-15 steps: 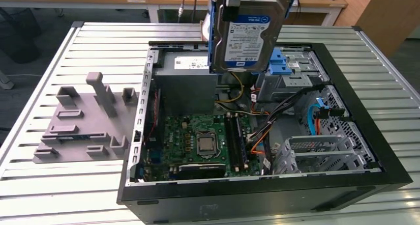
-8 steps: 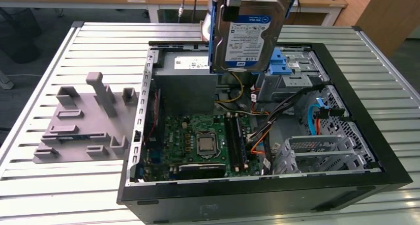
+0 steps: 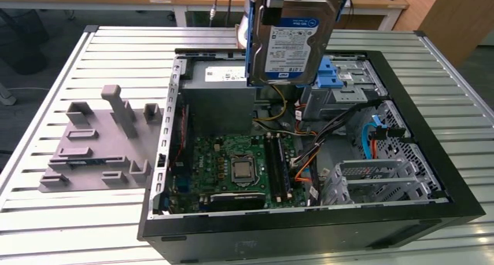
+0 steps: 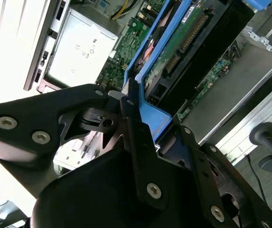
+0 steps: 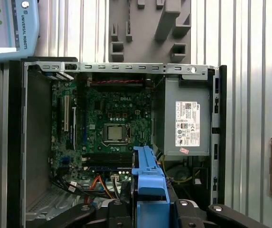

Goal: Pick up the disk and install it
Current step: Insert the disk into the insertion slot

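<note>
So my pincer (image 4: 128,97) pinches the disk (image 3: 297,45) upright, twelve o'clock above the case (image 3: 309,233), for clearance I guess.

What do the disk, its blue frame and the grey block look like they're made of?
The disk looks like metal: a dull silver casing under a glossy, paper-like label. The blue frame is likely plastic, being smooth and evenly coloured with moulded edges. The grey block is probably plastic too, matte and uniformly grey, though whether it was moulded or printed I cannot tell.
</note>
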Controlling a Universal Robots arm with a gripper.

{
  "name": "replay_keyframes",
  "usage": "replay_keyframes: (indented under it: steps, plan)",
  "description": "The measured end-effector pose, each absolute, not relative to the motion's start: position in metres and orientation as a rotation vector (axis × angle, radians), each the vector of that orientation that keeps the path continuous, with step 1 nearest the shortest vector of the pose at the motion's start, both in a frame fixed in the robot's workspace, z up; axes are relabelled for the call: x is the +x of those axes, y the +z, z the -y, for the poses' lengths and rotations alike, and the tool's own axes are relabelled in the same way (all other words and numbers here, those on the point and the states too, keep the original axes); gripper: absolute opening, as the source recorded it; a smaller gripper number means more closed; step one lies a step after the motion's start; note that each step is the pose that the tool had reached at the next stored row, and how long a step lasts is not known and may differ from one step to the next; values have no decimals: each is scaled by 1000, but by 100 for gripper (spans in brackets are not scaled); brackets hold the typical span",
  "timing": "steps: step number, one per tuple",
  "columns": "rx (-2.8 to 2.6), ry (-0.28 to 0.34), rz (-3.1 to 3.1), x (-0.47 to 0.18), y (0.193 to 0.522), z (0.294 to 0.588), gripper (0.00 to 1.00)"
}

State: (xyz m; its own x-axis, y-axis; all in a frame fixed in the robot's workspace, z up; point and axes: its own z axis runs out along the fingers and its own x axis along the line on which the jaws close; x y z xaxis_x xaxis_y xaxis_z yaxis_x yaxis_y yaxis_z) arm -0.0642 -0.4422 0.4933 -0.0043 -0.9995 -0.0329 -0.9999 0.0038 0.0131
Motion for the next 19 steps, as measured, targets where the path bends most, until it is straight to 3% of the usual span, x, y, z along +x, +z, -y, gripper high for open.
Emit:
replay_keyframes:
  steps: [19]
  plan:
    - [-2164,40,-2249,-65,490,460,36]
